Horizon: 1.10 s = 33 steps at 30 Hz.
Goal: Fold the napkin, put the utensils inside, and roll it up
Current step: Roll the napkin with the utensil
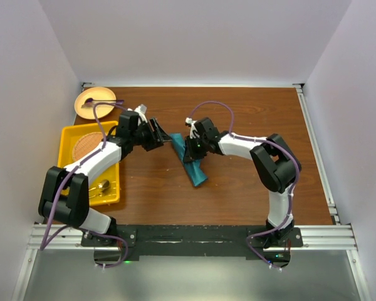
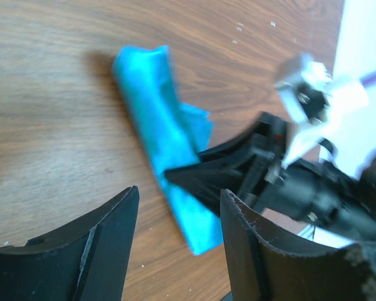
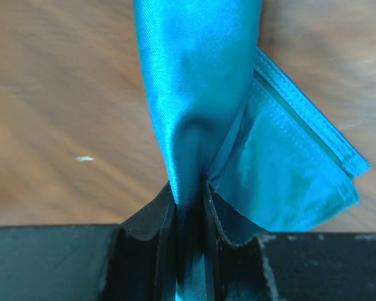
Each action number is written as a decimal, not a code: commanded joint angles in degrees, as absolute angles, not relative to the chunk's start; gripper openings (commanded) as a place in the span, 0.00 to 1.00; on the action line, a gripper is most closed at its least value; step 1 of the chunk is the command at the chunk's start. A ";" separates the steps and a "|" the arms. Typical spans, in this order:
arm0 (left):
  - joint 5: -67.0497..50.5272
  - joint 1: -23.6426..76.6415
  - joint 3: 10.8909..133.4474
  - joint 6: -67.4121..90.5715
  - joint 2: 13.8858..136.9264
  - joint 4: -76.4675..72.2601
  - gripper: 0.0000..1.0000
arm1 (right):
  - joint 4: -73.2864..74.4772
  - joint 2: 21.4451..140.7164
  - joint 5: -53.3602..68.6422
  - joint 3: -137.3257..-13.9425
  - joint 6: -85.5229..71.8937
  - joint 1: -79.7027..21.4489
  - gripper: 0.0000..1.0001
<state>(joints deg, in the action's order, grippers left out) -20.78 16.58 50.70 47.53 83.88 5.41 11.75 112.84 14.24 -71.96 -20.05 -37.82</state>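
Note:
The teal napkin [image 1: 196, 168] lies rolled into a narrow bundle on the wooden table, with a loose flap at its side. My right gripper [image 1: 187, 149] is shut on the middle of the roll. In the right wrist view the cloth [image 3: 197, 88] is pinched between the jaws of my right gripper [image 3: 189, 200]. My left gripper [image 1: 159, 139] is open and empty, just left of the napkin and facing the right gripper. The left wrist view shows the roll [image 2: 156, 119] beyond my open left gripper [image 2: 178, 216]. A small gold-coloured utensil [image 1: 103, 185] lies in the yellow tray.
A yellow tray [image 1: 72, 135] stands at the left with a round brown mat [image 1: 88, 145] in it. Behind it is a wooden plate [image 1: 103, 95] with a thin stick with a dark purple end [image 1: 89, 101]. White walls enclose the table on three sides.

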 commanded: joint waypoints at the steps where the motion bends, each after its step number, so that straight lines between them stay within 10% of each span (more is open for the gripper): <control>1: -26.36 16.79 53.88 44.73 85.43 3.70 0.60 | -3.81 113.46 35.98 -65.40 -33.89 -35.08 0.16; 10: -31.82 21.35 56.33 50.35 95.00 -6.93 0.58 | -27.49 118.65 49.83 -55.20 -48.77 -27.25 0.15; 33: -26.28 22.94 58.10 51.94 112.14 -21.36 0.54 | -4.70 114.97 46.06 -58.27 -29.82 -25.05 0.37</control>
<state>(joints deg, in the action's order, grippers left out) -27.97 22.79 58.11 51.92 110.15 -16.71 -18.90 118.06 50.59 -56.93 -39.53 -25.10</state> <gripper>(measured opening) 0.540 0.329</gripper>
